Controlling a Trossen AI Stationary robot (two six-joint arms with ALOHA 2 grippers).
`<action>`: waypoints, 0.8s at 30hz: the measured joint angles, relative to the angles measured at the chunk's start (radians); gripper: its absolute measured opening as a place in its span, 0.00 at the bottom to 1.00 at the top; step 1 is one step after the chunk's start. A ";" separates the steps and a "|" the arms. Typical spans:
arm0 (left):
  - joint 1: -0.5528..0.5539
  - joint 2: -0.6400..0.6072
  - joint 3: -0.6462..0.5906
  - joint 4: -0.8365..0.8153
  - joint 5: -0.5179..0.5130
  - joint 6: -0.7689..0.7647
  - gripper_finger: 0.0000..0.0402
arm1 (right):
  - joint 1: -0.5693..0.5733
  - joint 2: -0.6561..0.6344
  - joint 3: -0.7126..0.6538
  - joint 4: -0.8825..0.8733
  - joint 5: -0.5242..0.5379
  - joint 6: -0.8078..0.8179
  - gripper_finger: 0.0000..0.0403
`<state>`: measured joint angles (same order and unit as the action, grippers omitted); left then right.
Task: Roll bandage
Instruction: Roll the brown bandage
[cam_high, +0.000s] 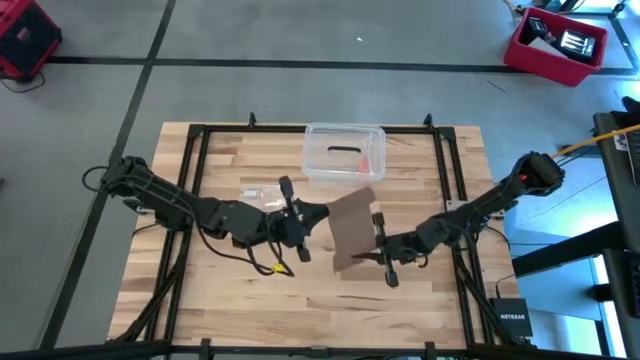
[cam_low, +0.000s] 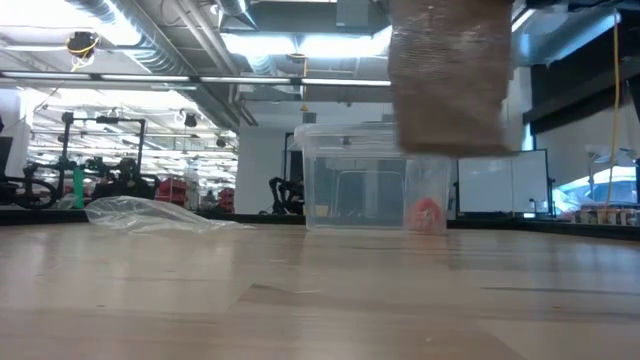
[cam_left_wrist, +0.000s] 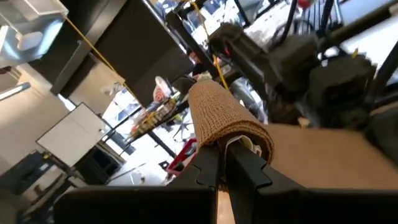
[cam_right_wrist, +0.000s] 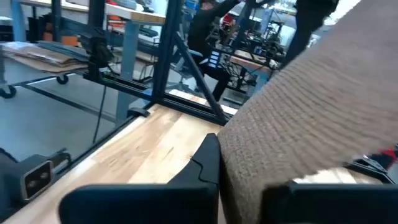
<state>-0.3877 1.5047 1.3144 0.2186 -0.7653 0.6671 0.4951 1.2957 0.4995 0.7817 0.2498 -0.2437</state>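
Note:
The brown bandage (cam_high: 350, 230) is held up between my two grippers over the middle of the table. In the low view, the bandage (cam_low: 450, 75) hangs well clear of the tabletop. My left gripper (cam_high: 314, 222) is on its left side and shut on it. In the left wrist view, the bandage (cam_left_wrist: 217, 112) curls over the fingertips. My right gripper (cam_high: 376, 244) is on its right side and shut on it. The bandage also shows in the right wrist view (cam_right_wrist: 298, 118). My left gripper pinches the bandage between its two fingers (cam_left_wrist: 208, 165) at a curled-over part (cam_left_wrist: 249, 134), with the fabric wrapping over the fingertips. The fingers come in about level from the table's left. The bandage is lifted clear of the table. My right gripper pinches the bandage's right-hand part (cam_right_wrist: 245, 162) between its two fingers (cam_right_wrist: 208, 165), coming in about level from the table's right. The fabric runs up and away from the fingers. It is clear of the table.
A clear plastic box (cam_high: 345, 152) stands just beyond the bandage, with a small reddish thing (cam_low: 427, 213) inside. A crumpled clear plastic bag (cam_high: 262, 194) lies on the table left of the box, near my left arm. A black cable with a small yellow tag (cam_high: 278, 266) hangs by my left wrist.

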 joint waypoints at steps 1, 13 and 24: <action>0.004 0.000 0.000 -0.012 -0.001 -0.002 0.01 | 0.010 0.000 0.000 0.002 0.010 0.000 0.01; 0.040 0.025 0.000 -0.088 -0.004 -0.057 0.01 | 0.042 0.000 0.070 -0.041 0.020 0.000 0.01; 0.034 0.077 0.000 -0.221 -0.033 -0.105 0.00 | 0.043 -0.002 0.155 -0.106 0.020 0.003 0.01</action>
<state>-0.3538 1.5816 1.3140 -0.0023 -0.7982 0.5622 0.5377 1.2936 0.6550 0.6756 0.2695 -0.2409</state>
